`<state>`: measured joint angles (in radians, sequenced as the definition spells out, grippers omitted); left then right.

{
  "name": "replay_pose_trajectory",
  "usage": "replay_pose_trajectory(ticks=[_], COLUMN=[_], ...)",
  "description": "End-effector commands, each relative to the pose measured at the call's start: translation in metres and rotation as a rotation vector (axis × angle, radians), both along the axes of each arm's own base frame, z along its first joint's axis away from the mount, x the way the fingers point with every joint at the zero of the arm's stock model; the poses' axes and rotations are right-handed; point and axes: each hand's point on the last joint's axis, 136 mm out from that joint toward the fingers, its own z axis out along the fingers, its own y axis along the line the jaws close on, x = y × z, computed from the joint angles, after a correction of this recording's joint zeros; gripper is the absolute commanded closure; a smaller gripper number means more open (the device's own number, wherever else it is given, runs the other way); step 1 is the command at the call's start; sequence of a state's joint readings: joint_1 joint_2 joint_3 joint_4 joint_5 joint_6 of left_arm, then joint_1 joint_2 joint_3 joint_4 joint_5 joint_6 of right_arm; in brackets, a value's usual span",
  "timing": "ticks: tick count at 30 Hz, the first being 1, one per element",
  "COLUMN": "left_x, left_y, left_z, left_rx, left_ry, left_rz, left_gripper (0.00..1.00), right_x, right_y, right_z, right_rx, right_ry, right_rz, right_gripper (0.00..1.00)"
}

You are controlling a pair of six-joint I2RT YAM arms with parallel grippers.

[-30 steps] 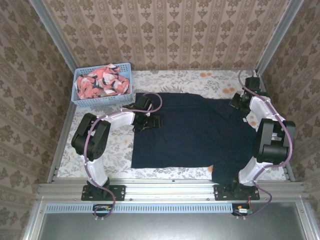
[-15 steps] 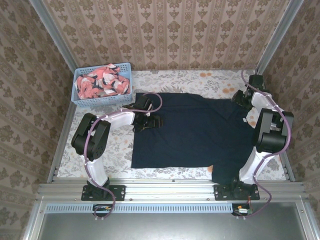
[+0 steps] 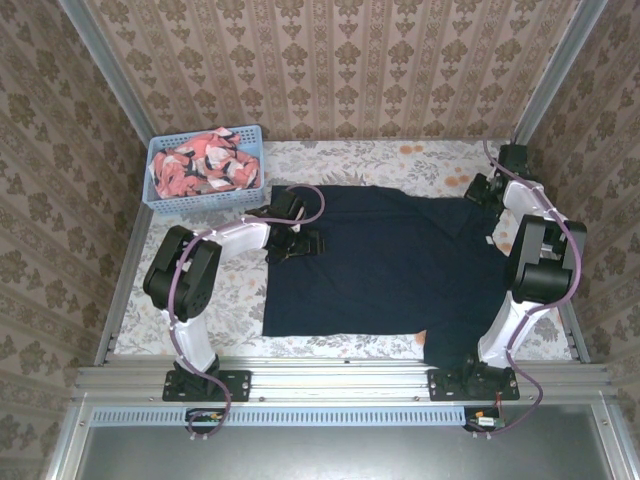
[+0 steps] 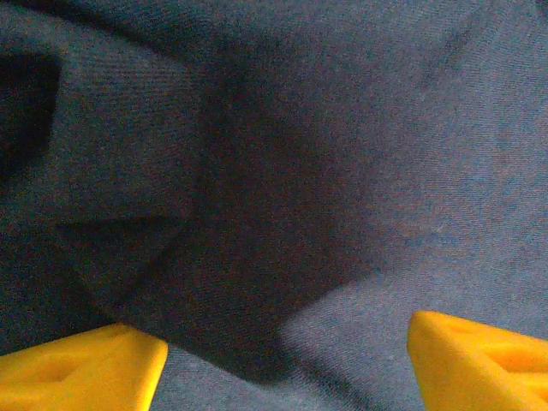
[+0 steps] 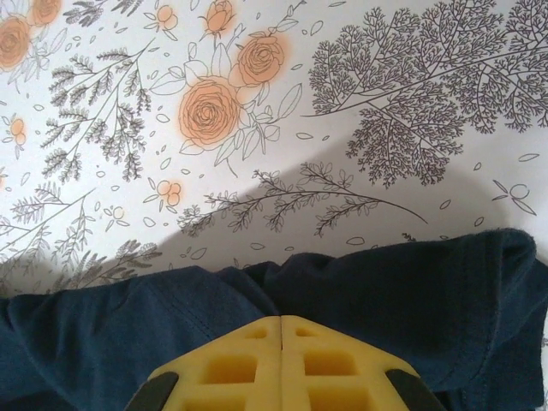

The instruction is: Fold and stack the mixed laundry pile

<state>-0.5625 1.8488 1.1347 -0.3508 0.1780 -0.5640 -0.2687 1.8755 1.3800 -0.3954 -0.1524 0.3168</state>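
The dark navy garment (image 3: 385, 265) lies spread out flat on the flowery worktop (image 3: 350, 158). The left tool (image 3: 305, 243) is at the garment's left edge, near its far corner. Its two yellow fingers (image 4: 86, 368) stand wide apart, so it is open, with navy cloth right under them. The right tool (image 3: 480, 192) is at the garment's far right corner. Its yellow fingers (image 5: 248, 368) are pressed tight together, so it is closed, right at the cloth's edge. I cannot tell if any cloth is caught between them. The coral-pink garment (image 3: 205, 165) sits bunched up in the light blue basket (image 3: 200, 201), just past the navy garment's far left corner.
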Motion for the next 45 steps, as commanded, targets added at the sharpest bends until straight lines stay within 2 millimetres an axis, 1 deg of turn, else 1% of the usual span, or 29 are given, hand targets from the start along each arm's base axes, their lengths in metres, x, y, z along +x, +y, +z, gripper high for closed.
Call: replay_pose_trajectory(ticks=[1,3,4,6,8,10,11,14,16,17,19,20,21,22,24,27,29,31,33,34,35,36,37,38,39,40,41,43,45], left_x=[-0.013,-0.013,-0.013,-0.013,-0.013,-0.013,-0.012,-0.010,-0.009,-0.009,-0.009,-0.009,-0.009,-0.009,-0.010,-0.010,-0.011,-0.011,-0.012,-0.012,-0.011,-0.011,-0.012,-0.013,-0.013,-0.013,-0.013,-0.010,-0.005], left_y=[0.018,0.018,0.019,0.020,0.021,0.021,0.020,0.019,0.018,0.017,0.017,0.017,0.017,0.017,0.018,0.020,0.022,0.023,0.022,0.020,0.019,0.018,0.016,0.015,0.014,0.014,0.015,0.015,0.016], left_z=[-0.025,-0.024,-0.025,-0.029,-0.033,-0.036,-0.038,-0.039,-0.040,-0.040,-0.042,-0.042,-0.042,-0.043,-0.043,-0.041,-0.040,-0.041,-0.041,-0.041,-0.041,-0.041,-0.040,-0.038,-0.037,-0.035,-0.032,-0.023,-0.009], left_rx=[0.097,0.097,0.099,0.104,0.111,0.112,0.111,0.109,0.104,0.104,0.103,0.102,0.103,0.104,0.108,0.118,0.122,0.127,0.124,0.120,0.118,0.117,0.115,0.114,0.112,0.113,0.114,0.111,0.113], left_ry=[0.073,0.068,0.068,0.070,0.076,0.079,0.081,0.080,0.079,0.080,0.082,0.083,0.084,0.085,0.088,0.086,0.085,0.087,0.090,0.090,0.089,0.090,0.089,0.089,0.088,0.086,0.080,0.058,0.025], left_rz=[0.002,0.003,0.003,0.005,0.007,0.008,0.008,0.006,0.007,0.005,0.004,0.006,0.006,0.006,0.005,0.007,0.011,0.014,0.016,0.015,0.016,0.014,0.011,0.010,0.008,0.008,0.011,0.014,0.008], left_gripper=[0.23,0.23,0.23,0.23,0.23,0.23,0.23,0.23,0.23,0.23,0.23,0.23,0.23,0.23,0.23,0.22,0.22,0.22,0.22,0.22,0.22,0.22,0.21,0.19,0.16,0.11,0.00,0.00,0.00], right_x=[0.000,-0.002,-0.002,-0.003,-0.008,-0.019,-0.024,-0.042,-0.053,-0.058,-0.067,-0.067,-0.066,-0.059,-0.034,0.020,0.057,0.080,0.101,0.112,0.121,0.125,0.129,0.131,0.132,0.132,0.128,0.116,0.100], right_y=[0.008,0.010,0.017,0.049,0.101,0.158,0.181,0.232,0.257,0.263,0.270,0.269,0.267,0.259,0.232,0.152,0.079,0.009,-0.049,-0.071,-0.087,-0.097,-0.100,-0.097,-0.088,-0.080,-0.074,-0.058,-0.038], right_z=[0.021,0.024,0.028,0.042,0.058,0.073,0.079,0.090,0.091,0.087,0.076,0.070,0.067,0.065,0.066,0.088,0.117,0.137,0.144,0.140,0.131,0.120,0.108,0.098,0.092,0.087,0.086,0.089,0.097], right_rx=[-0.003,0.001,0.020,0.074,0.117,0.141,0.157,0.256,0.332,0.345,0.345,0.335,0.321,0.281,0.201,0.105,0.052,-0.010,-0.062,-0.071,-0.063,-0.050,-0.019,0.017,0.050,0.063,0.059,0.035,0.001], right_ry=[-0.037,-0.038,-0.048,-0.085,-0.113,-0.139,-0.147,-0.151,-0.141,-0.121,-0.061,-0.036,-0.018,-0.010,-0.035,-0.147,-0.280,-0.371,-0.425,-0.433,-0.418,-0.379,-0.332,-0.296,-0.284,-0.284,-0.290,-0.319,-0.328], right_rz=[0.023,0.025,0.042,0.117,0.250,0.396,0.462,0.638,0.746,0.780,0.828,0.837,0.842,0.820,0.736,0.472,0.262,0.063,-0.077,-0.118,-0.146,-0.176,-0.185,-0.171,-0.140,-0.119,-0.113,-0.094,-0.061], right_gripper=[1.00,1.00,1.00,1.00,1.00,1.00,1.00,1.00,1.00,1.00,1.00,1.00,1.00,1.00,1.00,1.00,1.00,1.00,1.00,1.00,1.00,0.97,0.63,0.23,0.03,0.00,0.00,0.00,0.00])
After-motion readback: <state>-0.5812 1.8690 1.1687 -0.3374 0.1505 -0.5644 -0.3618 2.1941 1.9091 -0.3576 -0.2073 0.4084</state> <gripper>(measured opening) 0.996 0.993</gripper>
